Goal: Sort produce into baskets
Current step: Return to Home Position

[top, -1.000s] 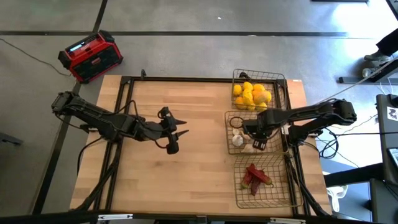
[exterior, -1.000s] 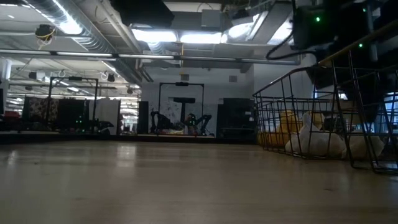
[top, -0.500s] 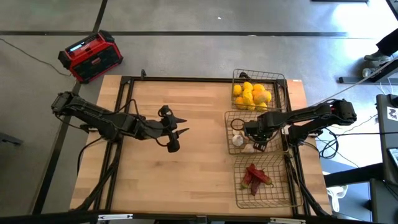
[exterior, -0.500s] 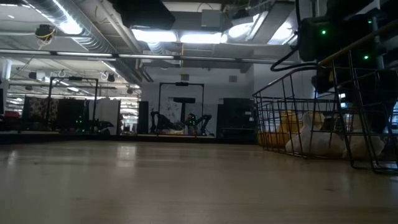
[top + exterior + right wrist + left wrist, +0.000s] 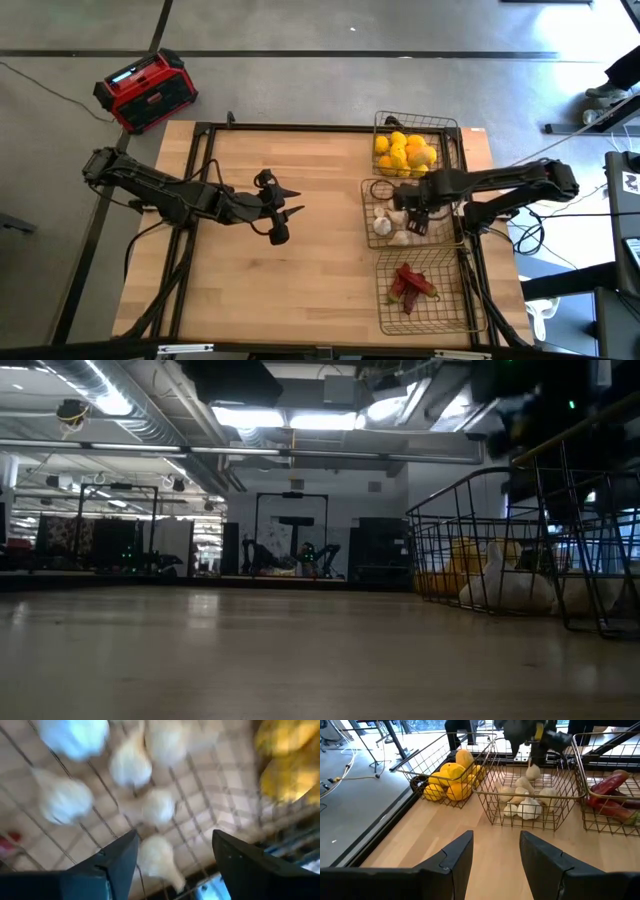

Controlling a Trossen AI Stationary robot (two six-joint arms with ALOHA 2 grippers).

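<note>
Seen from above, 3 wire baskets (image 5: 365, 208) line the right side of the table (image 5: 320, 290). Lemons (image 5: 405, 152) fill the far one, garlic bulbs (image 5: 384, 223) the middle and chili peppers (image 5: 410, 283) the near one. The right gripper (image 5: 412, 216) hovers over the garlic, jaws spread and empty. The left gripper (image 5: 288, 205) hangs mid-table, jaws also spread. Garlic looks light, firm and papery, best pinched across its round belly. The chilies seem soft and slick, their long axes lying slantwise, so grip across mid-length.

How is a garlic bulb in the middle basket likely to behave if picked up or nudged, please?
The garlic bulbs look small, so each is probably light. Their rounded bodies with pointed tips suggest they would wobble rather than roll far. Lying close together in the middle basket, a nudged one would likely shift its neighbours.
</note>
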